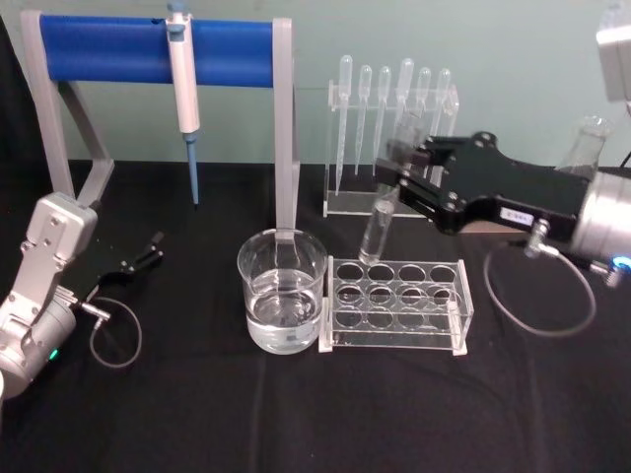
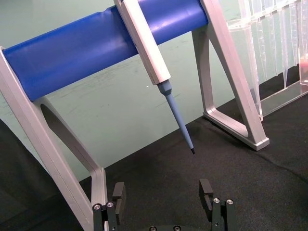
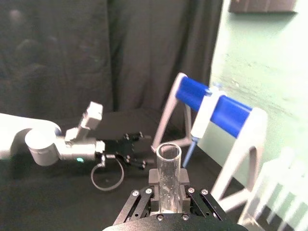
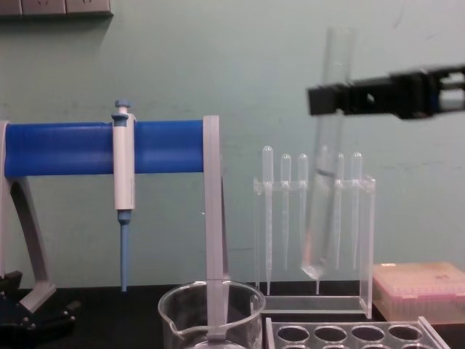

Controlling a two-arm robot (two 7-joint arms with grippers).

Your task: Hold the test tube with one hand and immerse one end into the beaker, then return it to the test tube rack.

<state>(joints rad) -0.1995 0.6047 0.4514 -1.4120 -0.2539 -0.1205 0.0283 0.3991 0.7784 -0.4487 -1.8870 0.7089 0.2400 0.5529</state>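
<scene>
My right gripper [image 1: 402, 172] is shut on the test tube [image 1: 378, 232], a long clear glass tube held tilted, open end up. Its round bottom hangs just above the back left holes of the clear rack [image 1: 394, 305], to the right of the beaker [image 1: 282, 296]. The beaker is a wide glass cylinder holding clear liquid. In the chest view the test tube [image 4: 323, 203] hangs to the right of the beaker [image 4: 211, 313], with the right gripper [image 4: 327, 99] around its upper part. The right wrist view looks down on the tube's open rim [image 3: 169, 154]. My left gripper [image 1: 151, 249] rests open at the far left.
A blue-barred stand [image 1: 128, 49] holds a blue-tipped pipettor [image 1: 183, 89] behind the beaker. A clear holder with several pipettes [image 1: 394, 148] stands at the back. A glass flask [image 1: 587, 143] is at the far right, and a pink box [image 4: 421, 291] sits low on the right.
</scene>
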